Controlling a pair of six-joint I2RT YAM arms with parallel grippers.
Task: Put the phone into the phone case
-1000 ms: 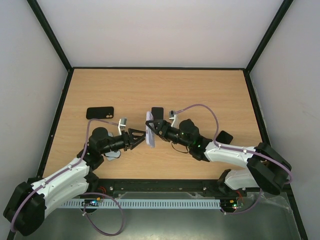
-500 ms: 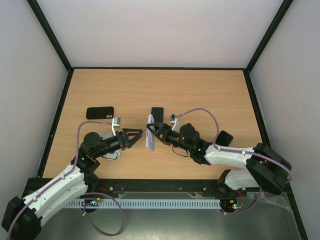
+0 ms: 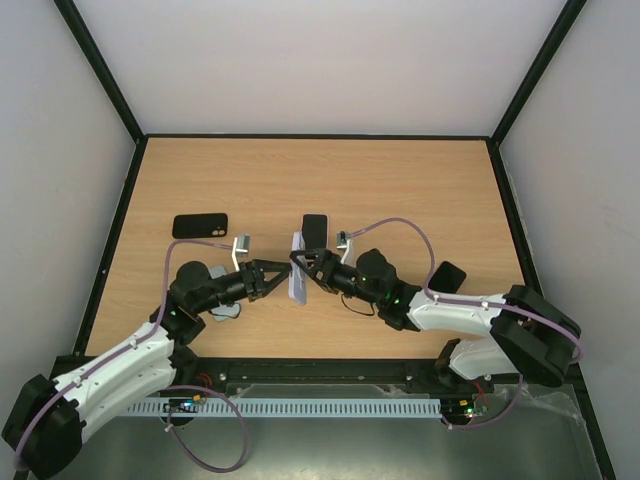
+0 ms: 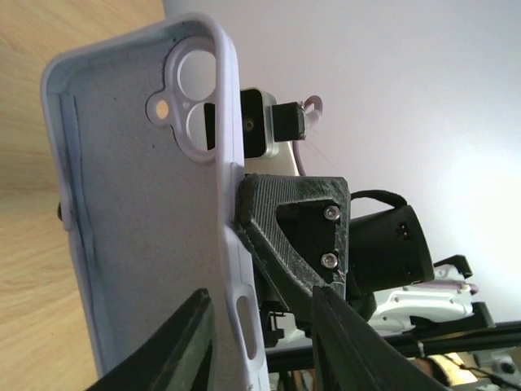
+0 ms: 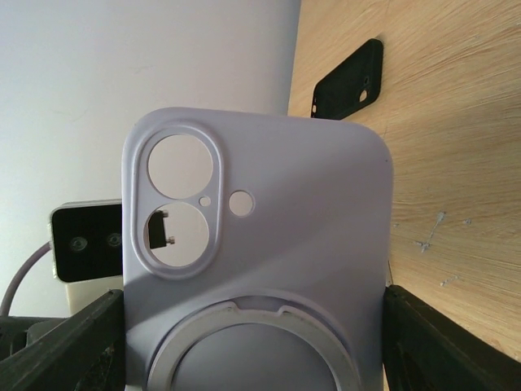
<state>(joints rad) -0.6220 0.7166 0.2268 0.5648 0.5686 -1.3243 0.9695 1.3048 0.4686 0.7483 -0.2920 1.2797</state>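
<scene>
From above, the light wooden table (image 3: 400,180) carries a slim black rectangular phone with a pale rim (image 3: 315,228), lying flat near the middle. Just on the near side of it, a pale lavender phone case with a double camera opening (image 3: 297,270) stands on edge off the table, clamped in the right gripper (image 3: 305,265). The left gripper (image 3: 278,276) points at the case from the other side, its tips just beside it. A black phone-shaped cover with camera holes (image 3: 200,225) lies flat well to the left, and a small black object (image 3: 449,275) lies by the right arm. In the left wrist view the hollow inside of the case (image 4: 138,228) faces the camera. The left claw's two fingers (image 4: 191,342) stand partly apart on either side of the case's side wall, a gap showing by the farther one, so it grips nothing. A black printed finger of the right claw (image 4: 293,204) presses the case's outer edge. In the right wrist view the case's smooth back, with its ring, fills the frame (image 5: 269,244), and the right claw's dark fingers (image 5: 73,342) close on both of its long edges. The black cover (image 5: 350,81) lies beyond on the wood.
</scene>
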